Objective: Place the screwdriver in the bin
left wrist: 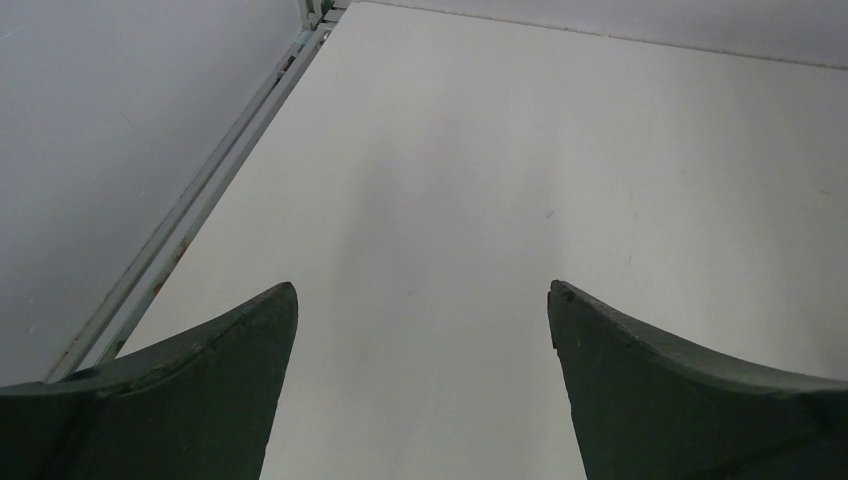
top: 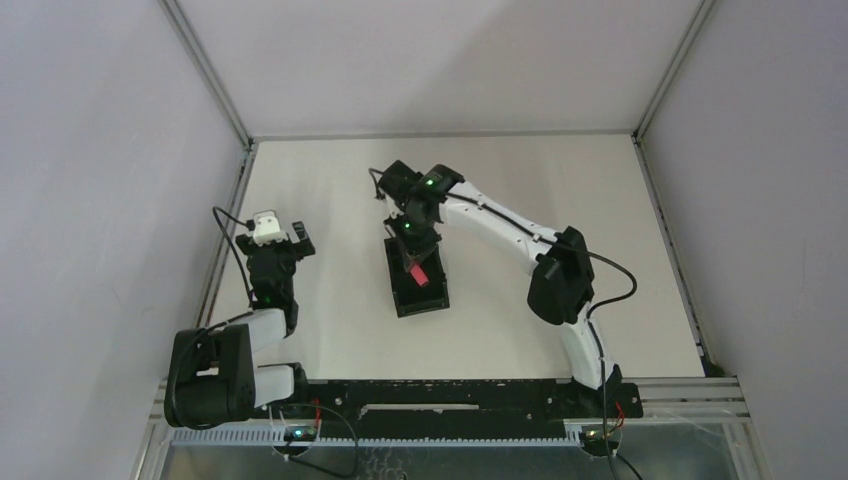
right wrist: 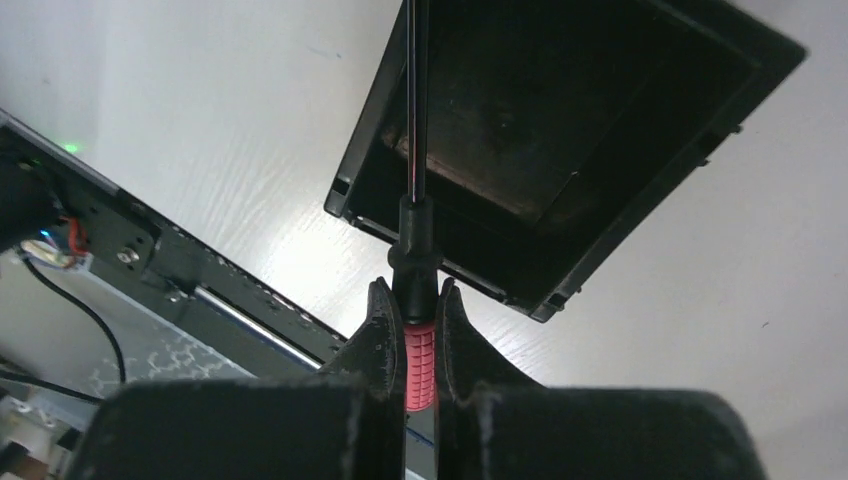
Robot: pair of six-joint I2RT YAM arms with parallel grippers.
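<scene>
My right gripper [right wrist: 412,300] is shut on the screwdriver's red handle [right wrist: 419,365]. Its thin dark shaft [right wrist: 417,100] points forward over the black bin [right wrist: 640,140]. In the top view the right gripper [top: 412,248] hangs over the bin [top: 428,298] at the table's middle, and the screwdriver's red handle [top: 419,273] shows above the bin's inside. I cannot tell whether the tool touches the bin. My left gripper [left wrist: 422,300] is open and empty over bare table. In the top view the left gripper [top: 298,237] is at the left, well apart from the bin.
The white table [top: 520,200] is walled on the left, back and right, with metal frame rails [top: 225,240] along its edges. A black rail [top: 450,395] with cables runs along the near edge by the arm bases.
</scene>
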